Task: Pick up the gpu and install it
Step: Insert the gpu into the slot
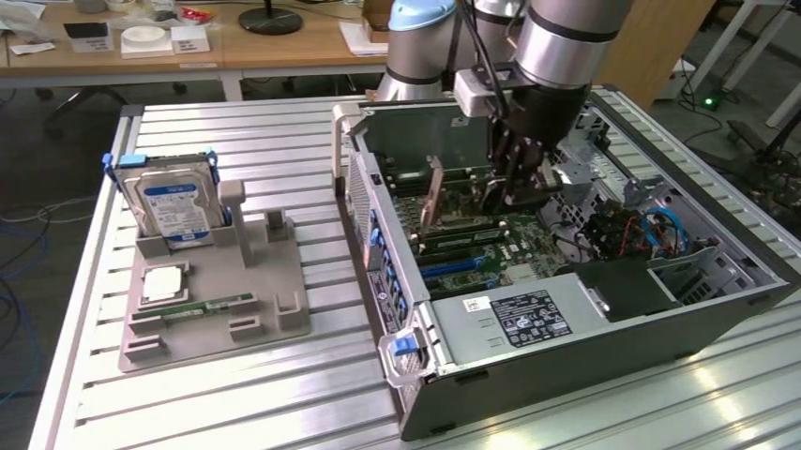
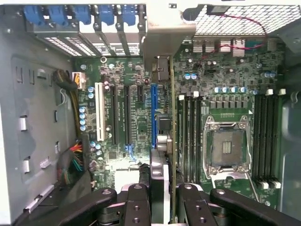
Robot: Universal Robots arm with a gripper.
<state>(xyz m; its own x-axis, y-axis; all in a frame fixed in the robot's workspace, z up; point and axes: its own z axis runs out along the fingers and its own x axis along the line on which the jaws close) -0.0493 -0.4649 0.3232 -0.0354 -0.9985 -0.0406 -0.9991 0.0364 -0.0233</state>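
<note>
Gripper [image 2: 162, 189]: fingers [image 2: 136, 202] partly closed, clamped on both faces of gpu [image 2: 164, 169]; gpu upright on edge inside open computer case [image 1: 701, 319], above motherboard [image 2: 127, 117], alongside blue slot [image 2: 154, 113]; silver bracket [image 2: 164, 33] at case rear wall; whether seated, cannot tell; hard drive [image 1: 175, 211] and memory stick [image 1: 201, 307] on grey fixture [image 1: 250, 281], exterior view's left.
</note>
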